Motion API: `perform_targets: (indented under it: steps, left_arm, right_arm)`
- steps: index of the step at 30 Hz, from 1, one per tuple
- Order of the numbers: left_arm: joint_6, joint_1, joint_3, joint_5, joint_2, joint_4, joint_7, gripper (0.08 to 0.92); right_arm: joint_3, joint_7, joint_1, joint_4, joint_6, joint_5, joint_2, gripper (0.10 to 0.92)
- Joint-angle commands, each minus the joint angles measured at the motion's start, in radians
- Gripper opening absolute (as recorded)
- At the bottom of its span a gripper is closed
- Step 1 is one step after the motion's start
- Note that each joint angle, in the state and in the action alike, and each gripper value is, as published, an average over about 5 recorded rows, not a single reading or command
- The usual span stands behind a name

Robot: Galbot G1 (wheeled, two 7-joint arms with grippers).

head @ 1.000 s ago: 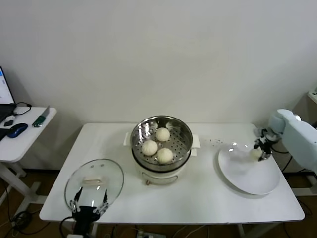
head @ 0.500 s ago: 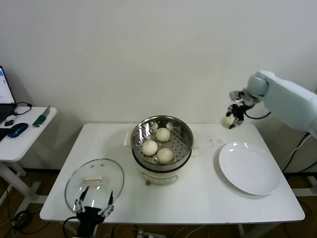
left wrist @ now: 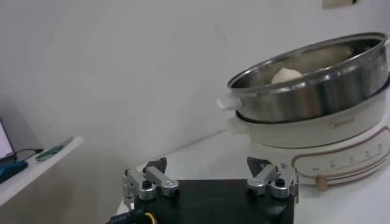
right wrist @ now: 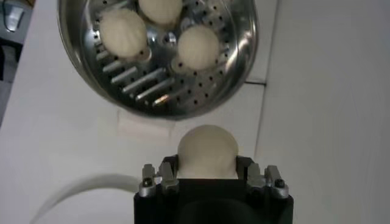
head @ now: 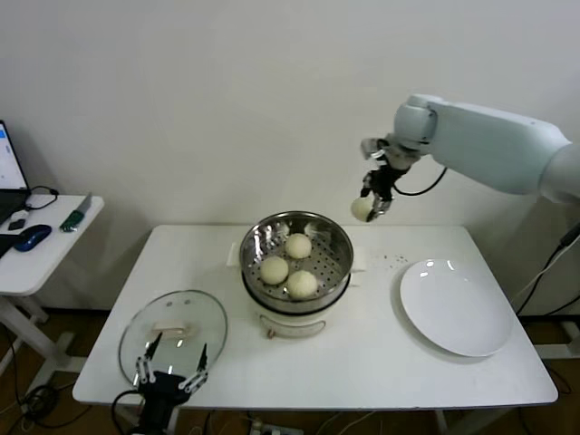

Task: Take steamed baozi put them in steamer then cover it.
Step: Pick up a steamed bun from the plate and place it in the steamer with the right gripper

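Note:
The steel steamer (head: 295, 237) sits on its white cooker base at the table's middle, with three cream baozi (head: 288, 265) inside; it also shows in the right wrist view (right wrist: 159, 91). My right gripper (head: 372, 205) is shut on a fourth baozi (right wrist: 207, 150), held in the air above the steamer's far right rim. My left gripper (head: 172, 367) is open and empty at the table's near left edge, just in front of the glass lid (head: 172, 332). The left wrist view shows the steamer (left wrist: 317, 91) from the side.
A flat white plate (head: 456, 308) lies bare at the table's right. A side desk (head: 36, 245) with a mouse and cables stands at the far left. Dark crumbs dot the table beyond the plate.
My right gripper lifted the baozi off the plate and carried it up and leftward to above the steamer's right rim. The left gripper hardly moved.

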Motion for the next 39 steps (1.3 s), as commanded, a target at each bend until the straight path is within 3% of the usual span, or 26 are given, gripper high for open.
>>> perform_targets:
  steps: [1,28,39]
  left_arm:
    - [-0.009,0.003,-0.013,-0.002,0.011,-0.007,-0.001,0.823]
    - [-0.012,-0.019,-0.035,-0.041,0.028,0.053,-0.016,0.823]
    - [-0.007,-0.025,-0.034,-0.038,0.026,0.056,-0.017,0.823]
  right_arm:
    - [-0.134,0.043,0.029,0.046,-0.065,0.184,0.187,0.619]
    - [-0.127,0.064,-0.167,-0.024,-0.056,0.078,0.218,0.633]
    - [-0.090,0.050,-0.123,-0.002,-0.053,0.084,0.179,0.816]
